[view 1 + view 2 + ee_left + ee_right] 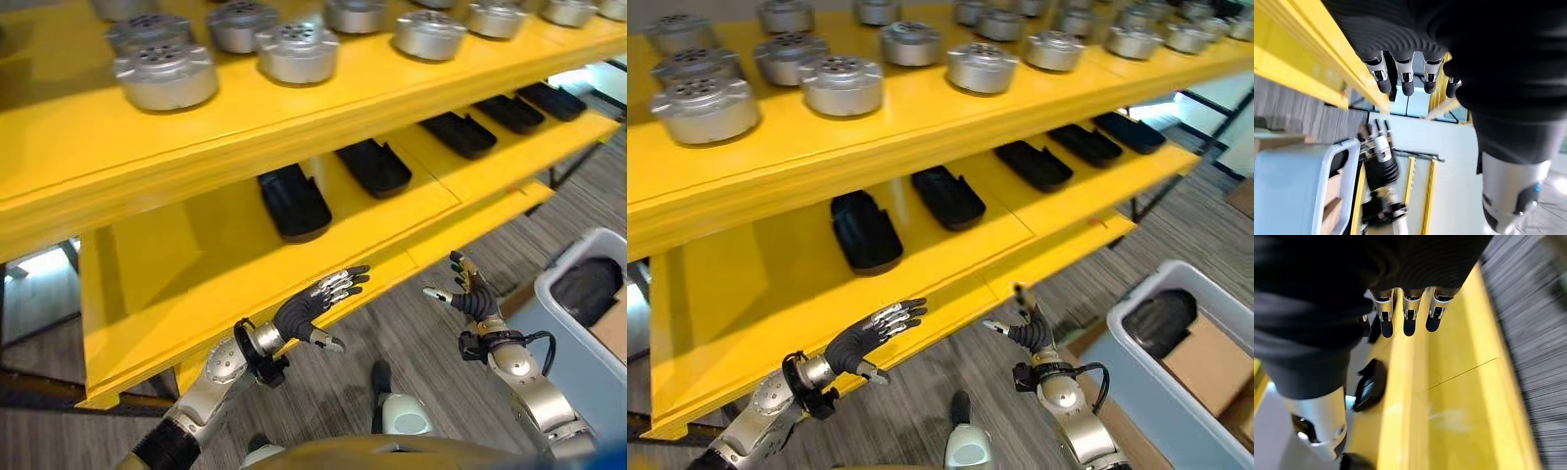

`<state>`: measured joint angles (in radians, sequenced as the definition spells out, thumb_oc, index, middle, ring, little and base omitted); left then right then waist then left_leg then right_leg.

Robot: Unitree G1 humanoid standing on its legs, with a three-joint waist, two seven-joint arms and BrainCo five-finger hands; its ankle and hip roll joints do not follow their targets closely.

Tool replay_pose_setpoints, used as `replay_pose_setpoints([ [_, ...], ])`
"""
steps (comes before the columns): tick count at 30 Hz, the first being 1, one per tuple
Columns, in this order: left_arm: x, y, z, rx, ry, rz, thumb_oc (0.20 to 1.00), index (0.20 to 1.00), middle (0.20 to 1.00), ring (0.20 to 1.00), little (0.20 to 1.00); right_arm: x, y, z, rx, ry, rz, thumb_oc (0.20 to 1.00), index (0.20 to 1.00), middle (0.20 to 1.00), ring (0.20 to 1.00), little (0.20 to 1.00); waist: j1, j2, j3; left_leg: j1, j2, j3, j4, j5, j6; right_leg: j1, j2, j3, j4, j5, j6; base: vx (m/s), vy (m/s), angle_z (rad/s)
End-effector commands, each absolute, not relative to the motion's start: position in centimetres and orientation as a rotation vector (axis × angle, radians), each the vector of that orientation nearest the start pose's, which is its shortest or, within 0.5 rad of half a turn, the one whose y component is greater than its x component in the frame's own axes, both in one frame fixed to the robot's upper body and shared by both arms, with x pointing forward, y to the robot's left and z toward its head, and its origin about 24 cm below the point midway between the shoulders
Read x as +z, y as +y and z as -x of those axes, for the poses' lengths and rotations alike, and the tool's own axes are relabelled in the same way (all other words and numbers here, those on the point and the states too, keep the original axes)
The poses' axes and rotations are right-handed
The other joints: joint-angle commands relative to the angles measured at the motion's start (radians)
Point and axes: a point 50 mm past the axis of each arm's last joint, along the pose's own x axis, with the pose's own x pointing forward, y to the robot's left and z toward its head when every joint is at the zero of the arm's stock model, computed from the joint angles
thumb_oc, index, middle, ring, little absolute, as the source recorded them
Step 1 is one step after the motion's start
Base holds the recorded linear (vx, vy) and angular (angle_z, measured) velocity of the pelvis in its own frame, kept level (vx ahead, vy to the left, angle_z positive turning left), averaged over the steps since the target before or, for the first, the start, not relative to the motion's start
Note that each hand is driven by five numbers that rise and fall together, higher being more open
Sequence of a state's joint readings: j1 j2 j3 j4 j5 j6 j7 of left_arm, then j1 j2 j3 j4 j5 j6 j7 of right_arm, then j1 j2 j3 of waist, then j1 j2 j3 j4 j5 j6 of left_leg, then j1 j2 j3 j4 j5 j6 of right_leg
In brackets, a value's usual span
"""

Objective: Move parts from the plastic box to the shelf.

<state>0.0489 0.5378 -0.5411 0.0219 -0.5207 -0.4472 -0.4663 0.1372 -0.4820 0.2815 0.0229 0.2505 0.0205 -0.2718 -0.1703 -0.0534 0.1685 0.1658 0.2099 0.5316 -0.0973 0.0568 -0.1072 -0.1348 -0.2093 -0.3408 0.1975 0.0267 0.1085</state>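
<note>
Left hand: my left hand [312, 307] is held out flat in front of the lower shelf edge, fingers straight and spread, thumb apart, holding nothing.
Right hand: my right hand [473, 293] is raised beside the same shelf edge, palm toward the shelf, fingers relaxed and open, empty.
Hand spacing: the two hands are apart, with floor [392, 333] showing between them.
Shelf: the yellow shelf [176, 284] stands directly ahead of me, with three tiers in view.
Upper tier: round silver metal parts [165, 76] stand upright in rows, near one another.
Middle tier: black moulded parts [292, 202] lie in a row along the tier, each apart from the next; the nearest one lies just beyond my left hand, not touched.
Plastic box: the grey-blue plastic box [1136, 362] stands on a cardboard box at my right, beside my right arm.
Box contents: one black part [1161, 321] lies at the far end of the box; brown cardboard [1205, 364] lies next to it.
Contact: neither hand touches the shelf, the box or any part.
</note>
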Motion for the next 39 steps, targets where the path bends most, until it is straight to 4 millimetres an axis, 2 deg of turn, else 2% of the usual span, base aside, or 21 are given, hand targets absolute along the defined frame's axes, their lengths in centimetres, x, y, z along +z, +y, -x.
replay_pose_setpoints([
  [1,5.3,12.0,-20.7,-0.88,-0.235,0.019,1.0,1.0,1.0,1.0,1.0,3.4,-19.2,-23.9,0.009,0.039,0.254,1.0,1.0,1.0,1.0,1.0,0.03,0.03,0.047,0.004,-0.085,0.051,0.025,-0.031,0.103,0.146,-0.063,-0.045,0.042,0.017,0.057,-0.03,-0.151,-0.6],
  [3,5.2,12.1,-20.8,-0.863,-0.224,0.028,1.0,1.0,1.0,1.0,1.0,3.6,-18.9,-24.2,0.018,0.015,0.285,1.0,1.0,1.0,1.0,1.0,0.043,0.031,0.047,-0.006,-0.073,0.077,0.042,-0.023,0.092,0.174,-0.05,-0.084,0.009,-0.006,0.042,0.0,-0.171,-1.49],
  [5,5.0,12.5,-20.8,-0.822,-0.209,0.049,1.0,1.0,1.0,1.0,1.0,3.8,-18.7,-24.6,0.02,0.01,0.318,1.0,1.0,1.0,1.0,1.0,0.053,0.023,0.046,-0.035,-0.044,0.117,0.079,-0.009,0.07,0.226,-0.02,-0.114,-0.106,0.008,0.033,0.07,-0.309,-1.42],
  [7,4.8,13.0,-20.7,-0.773,-0.212,0.076,1.0,1.0,1.0,1.0,1.0,3.8,-18.9,-24.6,0.004,0.025,0.325,1.0,1.0,1.0,1.0,1.0,0.046,0.021,0.04,-0.044,-0.019,0.145,0.088,0.004,0.053,0.257,0.007,-0.112,-0.183,0.021,0.028,0.16,-0.393,-1.1],
  [11,4.8,13.7,-20.1,-0.7,-0.238,0.136,1.0,1.0,1.0,1.0,1.0,3.7,-21.3,-23.8,-0.125,0.065,0.306,1.0,1.0,1.0,1.0,1.0,0.013,0.011,0.031,-0.039,0.007,0.171,0.105,0.002,0.033,0.267,0.039,-0.089,-0.251,0.043,0.015,0.18,-0.451,-0.8],
  [14,4.7,13.3,-20.0,-0.681,-0.237,0.208,1.0,1.0,1.0,1.0,1.0,3.9,-22.8,-23.3,-0.223,0.044,0.334,1.0,1.0,1.0,1.0,1.0,-0.017,0.005,0.033,-0.04,0.046,0.177,0.142,0.026,0.008,0.247,0.072,-0.062,-0.258,0.034,-0.016,0.16,-0.512,-0.31],
  [17,5.1,12.3,-20.4,-0.628,-0.3,0.184,1.0,1.0,1.0,1.0,1.0,4.9,-24.0,-23.1,-0.265,-0.029,0.436,1.0,1.0,1.0,1.0,1.0,-0.06,0.005,0.031,-0.037,0.118,0.174,0.153,0.128,-0.056,0.23,0.123,-0.012,-0.271,0.018,-0.054,0.17,-0.439,-0.86],
  [19,5.4,12.5,-21.2,-0.553,-0.314,0.21,1.0,1.0,1.0,1.0,1.0,4.9,-24.7,-22.6,-0.281,-0.02,0.445,1.0,1.0,1.0,1.0,1.0,-0.083,0.007,0.021,-0.026,0.13,0.165,0.168,0.139,-0.067,0.218,0.142,0.022,-0.266,0.008,-0.069,0.19,-0.358,-0.83],
  [21,5.6,12.5,-21.7,-0.525,-0.335,0.169,1.0,1.0,1.0,1.0,1.0,4.4,-25.1,-22.1,-0.284,0.004,0.439,1.0,1.0,1.0,1.0,1.0,-0.087,0.012,0.011,-0.029,0.127,0.099,0.182,0.144,-0.073,0.196,0.162,0.072,-0.247,-0.002,-0.084,0.17,-0.212,-0.67],
  [22,5.6,12.8,-21.9,-0.487,-0.331,0.152,1.0,1.0,1.0,1.0,1.0,4.0,-24.9,-22.1,-0.259,0.012,0.419,1.0,1.0,1.0,1.0,1.0,-0.076,0.013,0.006,-0.047,0.105,0.006,0.194,0.131,-0.064,0.189,0.173,0.124,-0.244,-0.004,-0.09,0.18,-0.131,-0.63],
  [24,5.5,13.6,-22.1,-0.426,-0.326,0.138,1.0,1.0,1.0,1.0,1.0,3.8,-24.4,-22.4,-0.196,0.005,0.418,1.0,1.0,1.0,1.0,1.0,-0.048,0.01,-0.001,-0.088,0.039,-0.154,0.241,0.078,-0.024,0.19,0.181,0.207,-0.241,-0.005,-0.096,0.15,-0.073,-0.79],
  [25,5.5,14.1,-22.2,-0.397,-0.326,0.134,1.0,1.0,1.0,1.0,1.0,3.9,-24.1,-22.5,-0.161,0.002,0.421,1.0,1.0,1.0,1.0,1.0,-0.031,0.004,-0.005,-0.115,-0.012,-0.212,0.252,0.051,0.018,0.176,0.18,0.24,-0.232,0.005,-0.102,0.12,-0.021,-1.72],
  [26,5.7,14.5,-22.2,-0.384,-0.323,0.136,1.0,1.0,1.0,1.0,1.0,3.9,-23.9,-22.5,-0.14,0.008,0.421,1.0,1.0,1.0,1.0,1.0,-0.018,0.003,-0.007,-0.13,-0.058,-0.256,0.258,0.017,0.044,0.18,0.18,0.268,-0.227,0.002,-0.1,0.1,-0.013,-2.0],
  [28,5.7,14.9,-22.1,-0.388,-0.32,0.131,1.0,1.0,1.0,1.0,1.0,3.8,-23.7,-22.3,-0.133,0.02,0.419,1.0,1.0,1.0,1.0,1.0,-0.008,0.005,-0.011,-0.144,-0.098,-0.267,0.246,-0.006,0.063,0.184,0.181,0.282,-0.225,0.001,-0.097,0.14,0.013,-1.34],
  [30,5.7,15.0,-22.0,-0.401,-0.315,0.107,1.0,1.0,1.0,1.0,1.0,3.5,-23.5,-22.0,-0.134,0.038,0.413,1.0,1.0,1.0,1.0,1.0,-0.007,0.012,-0.014,-0.141,-0.13,-0.24,0.185,-0.032,0.073,0.195,0.178,0.27,-0.229,0.001,-0.082,0.13,0.056,-0.4],
  [32,5.5,15.0,-22.0,-0.402,-0.308,0.102,1.0,1.0,1.0,1.0,1.0,3.1,-23.1,-21.7,-0.138,0.053,0.4,1.0,1.0,1.0,1.0,1.0,0.0,0.021,-0.006,-0.157,-0.169,-0.233,0.135,-0.021,0.08,0.219,0.18,0.256,-0.231,-0.003,-0.07,0.15,0.083,0.08],
  [33,5.4,15.0,-21.9,-0.395,-0.305,0.106,1.0,1.0,1.0,1.0,1.0,2.9,-22.7,-21.6,-0.126,0.053,0.396,1.0,1.0,1.0,1.0,1.0,0.014,0.024,0.002,-0.18,-0.196,-0.265,0.12,-0.012,0.086,0.232,0.187,0.268,-0.225,-0.007,-0.069,0.15,0.078,0.35],
  [35,5.3,15.0,-21.9,-0.375,-0.305,0.108,1.0,1.0,1.0,1.0,1.0,2.8,-22.0,-21.7,-0.098,0.047,0.396,1.0,1.0,1.0,1.0,1.0,0.036,0.024,0.011,-0.218,-0.209,-0.318,0.137,-0.005,0.092,0.238,0.194,0.293,-0.203,-0.018,-0.076,0.13,0.077,0.02],
  [39,5.2,15.0,-21.8,-0.367,-0.3,0.092,1.0,1.0,1.0,1.0,1.0,2.8,-21.1,-22.0,-0.071,0.051,0.363,1.0,1.0,1.0,1.0,1.0,0.054,0.02,-0.004,-0.176,-0.22,-0.35,0.087,-0.005,0.113,0.249,0.206,0.289,-0.193,-0.035,-0.075,0.11,0.091,-0.53],
])
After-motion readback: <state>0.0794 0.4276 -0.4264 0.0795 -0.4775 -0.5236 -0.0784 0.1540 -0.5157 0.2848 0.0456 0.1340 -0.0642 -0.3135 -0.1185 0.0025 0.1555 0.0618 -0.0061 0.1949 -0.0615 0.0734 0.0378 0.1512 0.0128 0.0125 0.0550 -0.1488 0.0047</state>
